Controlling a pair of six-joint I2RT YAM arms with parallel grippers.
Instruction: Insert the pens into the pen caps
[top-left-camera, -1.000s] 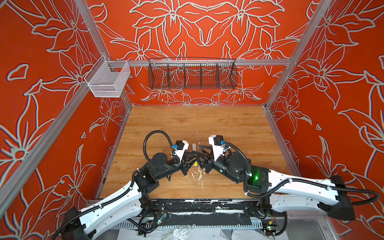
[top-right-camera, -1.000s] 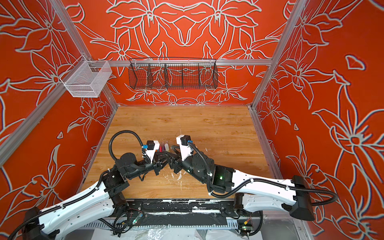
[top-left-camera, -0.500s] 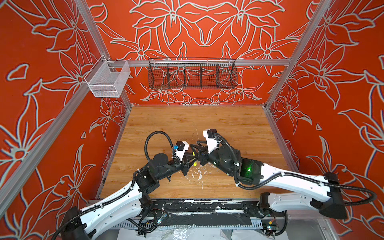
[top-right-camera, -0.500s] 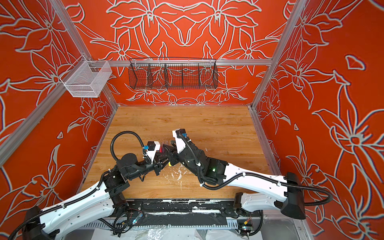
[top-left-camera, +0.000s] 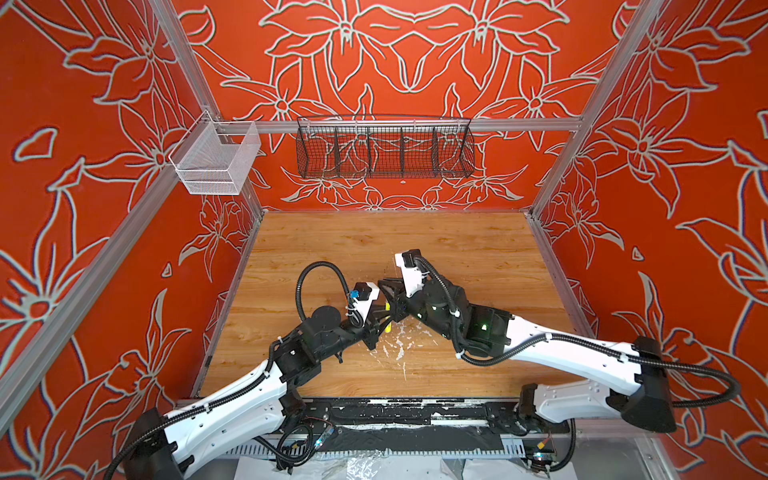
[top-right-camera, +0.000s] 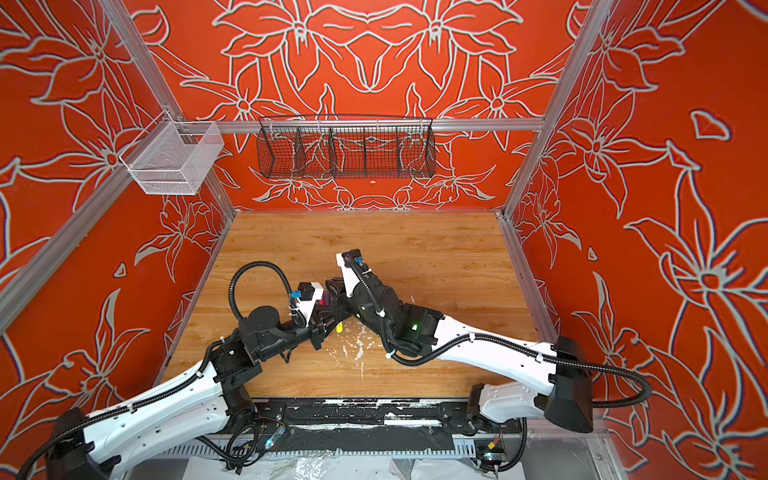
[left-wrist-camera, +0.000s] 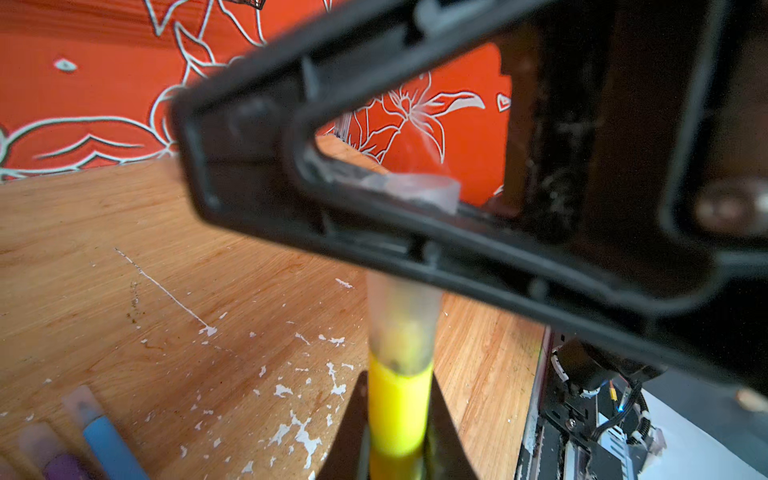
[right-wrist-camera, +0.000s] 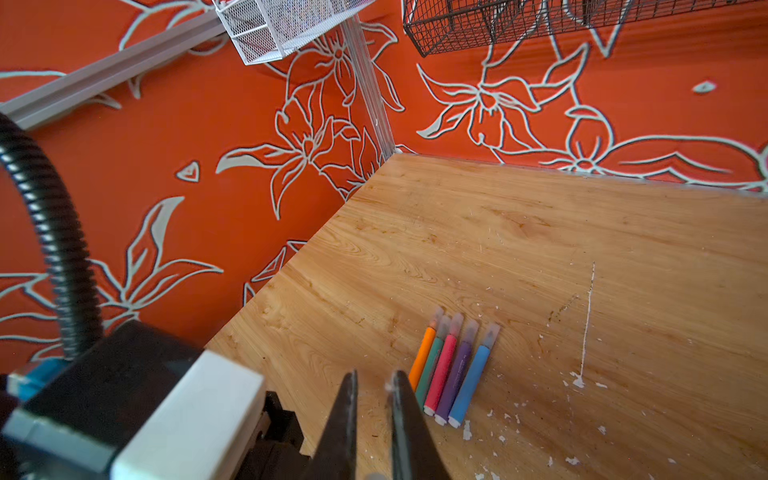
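- My left gripper (left-wrist-camera: 397, 378) is clenched on the yellow pen (left-wrist-camera: 397, 419), holding it over the wooden table (right-wrist-camera: 540, 232).
- The right gripper (right-wrist-camera: 374, 376) is squeezed tight on the clear pen cap (left-wrist-camera: 403, 320), which sits over the yellow pen's tip.
- The other five pens (right-wrist-camera: 446, 365) (orange, green, pink-red, purple, blue) lie side by side on the table just beside the grippers, each one capped.

The tabletop (left-wrist-camera: 124, 270) is matt wood-grain, the cap (left-wrist-camera: 401, 320) frosted plastic, the yellow pen (left-wrist-camera: 397, 411) glossy.
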